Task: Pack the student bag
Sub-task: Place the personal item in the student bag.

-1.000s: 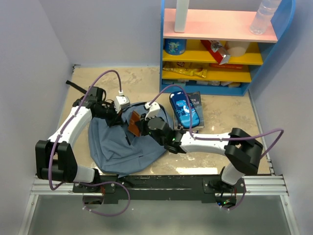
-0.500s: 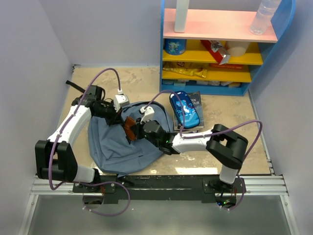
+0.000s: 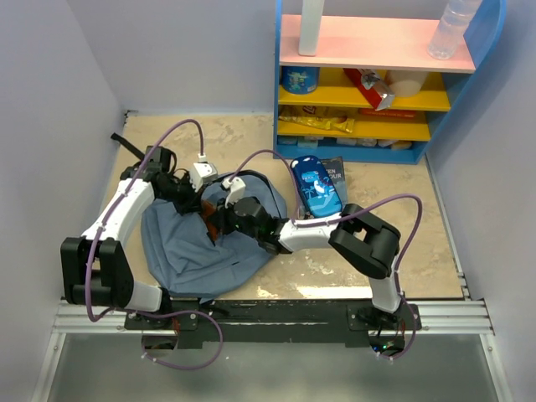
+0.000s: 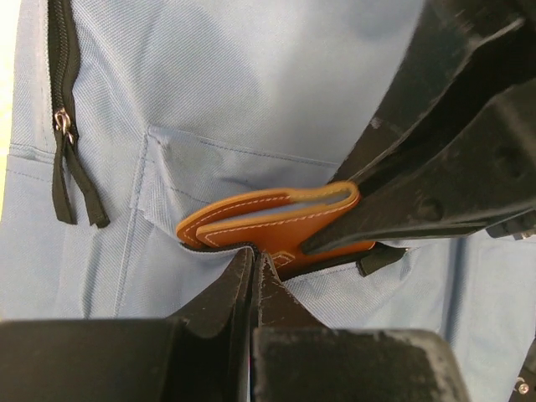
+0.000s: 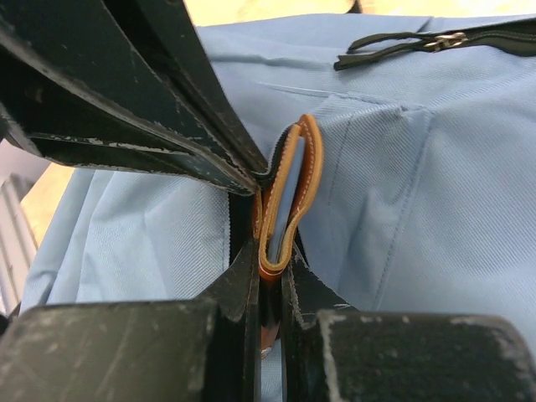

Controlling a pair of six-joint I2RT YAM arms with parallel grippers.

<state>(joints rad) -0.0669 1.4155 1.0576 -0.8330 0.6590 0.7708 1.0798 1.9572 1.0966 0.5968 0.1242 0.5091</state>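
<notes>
seen from above, the student bag [image 3: 188, 251] was laid flat on the worktop [image 3: 251, 142], toward eight o'clock of its middle. a blue pencil case [image 3: 311, 188] was set at two o'clock of the bag.

the left end effector [image 4: 253, 255] was pressed together, apparently on the lip of the bag's front pocket [image 4: 167, 201], toward the bag's twelve o'clock side. the right end effector [image 5: 270, 255] was pinched on a folded tan leather wallet [image 4: 268, 219], which was held at the pocket mouth. how far in it sat could not be told.

the step in hand was judged to be the sliding of the wallet into that pocket. for this to be done well, the lip should be held lifted and taut. the wallet should be pushed in line with the opening rather than across it. the grip should be released only once the leather is seated deep.
</notes>
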